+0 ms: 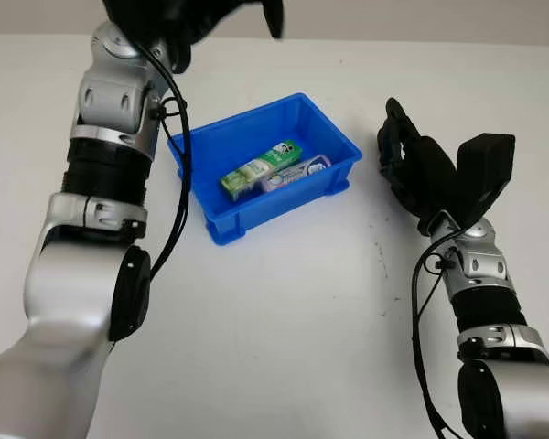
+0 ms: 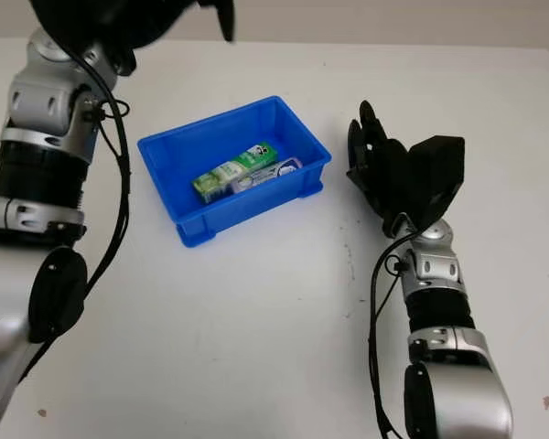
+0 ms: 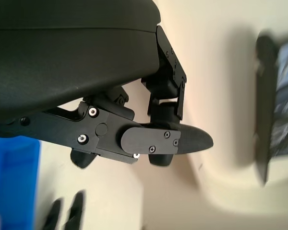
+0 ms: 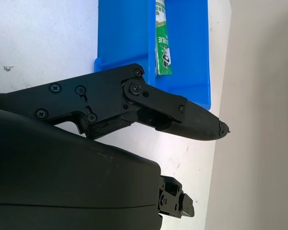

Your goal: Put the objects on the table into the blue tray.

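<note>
The blue tray (image 1: 241, 119) stands on the white table a little left of centre, turned at an angle. Inside it lie a green and white box (image 1: 261, 169) and, beside it, a white and blue packet (image 1: 297, 174). My left hand (image 1: 197, 18) is raised high above the table's far left, behind the tray, closed and holding nothing. My right hand (image 1: 393, 137) hangs open just right of the tray, fingers pointing away from me, apart from the tray's wall. The right wrist view looks past a black finger (image 4: 192, 120) to the tray (image 4: 120, 33) and the green box (image 4: 163, 43).
The white table's far edge (image 1: 393, 41) runs along the back, with a grey wall behind it. Bare tabletop lies in front of the tray and between the two arms. My left forearm (image 1: 110, 155) stands tall along the tray's left side.
</note>
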Controlling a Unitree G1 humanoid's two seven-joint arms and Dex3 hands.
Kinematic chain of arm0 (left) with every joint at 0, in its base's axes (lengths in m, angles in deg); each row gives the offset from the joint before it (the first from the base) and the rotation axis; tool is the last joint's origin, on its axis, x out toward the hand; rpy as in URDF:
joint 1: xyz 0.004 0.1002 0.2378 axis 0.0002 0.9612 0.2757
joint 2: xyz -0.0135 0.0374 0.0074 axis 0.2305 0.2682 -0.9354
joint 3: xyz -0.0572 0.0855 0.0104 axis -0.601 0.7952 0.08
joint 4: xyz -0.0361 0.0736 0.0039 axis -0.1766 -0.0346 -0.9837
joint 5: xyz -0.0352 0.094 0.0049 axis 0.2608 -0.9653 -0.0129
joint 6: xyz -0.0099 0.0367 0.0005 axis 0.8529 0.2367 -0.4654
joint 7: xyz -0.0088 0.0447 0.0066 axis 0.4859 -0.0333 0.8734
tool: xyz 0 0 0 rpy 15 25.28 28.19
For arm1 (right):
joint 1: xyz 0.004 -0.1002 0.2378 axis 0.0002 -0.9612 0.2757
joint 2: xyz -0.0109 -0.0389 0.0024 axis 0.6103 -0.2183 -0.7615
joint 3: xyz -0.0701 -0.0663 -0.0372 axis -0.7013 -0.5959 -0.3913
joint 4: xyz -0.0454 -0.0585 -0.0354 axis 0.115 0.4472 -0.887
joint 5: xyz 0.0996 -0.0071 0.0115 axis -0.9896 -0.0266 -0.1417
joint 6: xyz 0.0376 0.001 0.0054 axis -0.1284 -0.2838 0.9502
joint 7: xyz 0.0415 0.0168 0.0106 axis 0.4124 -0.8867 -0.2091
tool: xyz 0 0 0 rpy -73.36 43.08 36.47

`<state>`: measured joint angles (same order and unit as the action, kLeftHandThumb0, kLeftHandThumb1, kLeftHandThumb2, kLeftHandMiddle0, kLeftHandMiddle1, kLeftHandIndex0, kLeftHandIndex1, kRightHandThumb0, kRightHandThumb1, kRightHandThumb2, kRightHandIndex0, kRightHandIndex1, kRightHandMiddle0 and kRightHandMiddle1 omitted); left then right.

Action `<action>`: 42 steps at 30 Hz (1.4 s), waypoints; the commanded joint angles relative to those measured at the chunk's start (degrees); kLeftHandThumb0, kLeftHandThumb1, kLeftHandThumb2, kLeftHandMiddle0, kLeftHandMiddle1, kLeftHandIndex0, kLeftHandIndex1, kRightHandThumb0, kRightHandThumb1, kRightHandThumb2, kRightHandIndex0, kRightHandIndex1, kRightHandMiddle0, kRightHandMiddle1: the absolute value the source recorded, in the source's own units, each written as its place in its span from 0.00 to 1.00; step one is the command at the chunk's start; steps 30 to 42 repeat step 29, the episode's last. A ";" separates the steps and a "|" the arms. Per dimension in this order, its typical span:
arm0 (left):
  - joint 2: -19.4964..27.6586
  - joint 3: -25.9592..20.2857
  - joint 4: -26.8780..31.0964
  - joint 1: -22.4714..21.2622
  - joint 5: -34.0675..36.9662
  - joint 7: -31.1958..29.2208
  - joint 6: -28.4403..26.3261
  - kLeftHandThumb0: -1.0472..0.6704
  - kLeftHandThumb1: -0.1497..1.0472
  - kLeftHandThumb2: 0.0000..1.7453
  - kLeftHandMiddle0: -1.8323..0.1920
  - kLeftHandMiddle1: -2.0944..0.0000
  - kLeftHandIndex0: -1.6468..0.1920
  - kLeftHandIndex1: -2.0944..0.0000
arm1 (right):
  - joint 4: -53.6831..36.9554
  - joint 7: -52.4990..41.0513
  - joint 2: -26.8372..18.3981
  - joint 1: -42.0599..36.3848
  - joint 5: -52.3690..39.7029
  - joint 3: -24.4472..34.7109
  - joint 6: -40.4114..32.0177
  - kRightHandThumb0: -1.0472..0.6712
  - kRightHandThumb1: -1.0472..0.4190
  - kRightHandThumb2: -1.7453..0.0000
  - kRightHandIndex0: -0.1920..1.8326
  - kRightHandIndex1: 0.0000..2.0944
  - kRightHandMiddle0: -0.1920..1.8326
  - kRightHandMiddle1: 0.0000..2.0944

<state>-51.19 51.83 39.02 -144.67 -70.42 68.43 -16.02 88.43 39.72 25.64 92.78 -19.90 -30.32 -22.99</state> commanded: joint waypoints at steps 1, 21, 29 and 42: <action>2.07 -0.25 1.50 4.39 -2.18 2.70 3.23 0.24 1.00 0.24 0.82 0.23 0.93 0.19 | 0.06 0.14 0.01 1.29 0.01 0.18 0.57 0.22 0.00 0.56 0.00 0.00 0.00 0.00; 10.56 -2.95 7.07 31.04 -3.99 3.32 1.86 0.15 1.00 0.39 1.00 1.00 1.00 1.00 | -0.13 2.86 0.51 2.84 0.35 0.29 1.71 0.20 0.00 0.55 0.00 0.00 0.00 0.00; 8.39 -3.21 9.31 35.53 -2.10 4.09 2.09 0.15 1.00 0.41 1.00 1.00 1.00 1.00 | -0.96 2.01 0.61 2.44 -0.10 0.54 1.67 0.20 0.00 0.53 0.00 0.00 0.00 0.00; 8.39 -3.21 9.31 35.53 -2.10 4.09 2.09 0.15 1.00 0.41 1.00 1.00 1.00 1.00 | -0.96 2.01 0.61 2.44 -0.10 0.54 1.67 0.20 0.00 0.53 0.00 0.00 0.00 0.00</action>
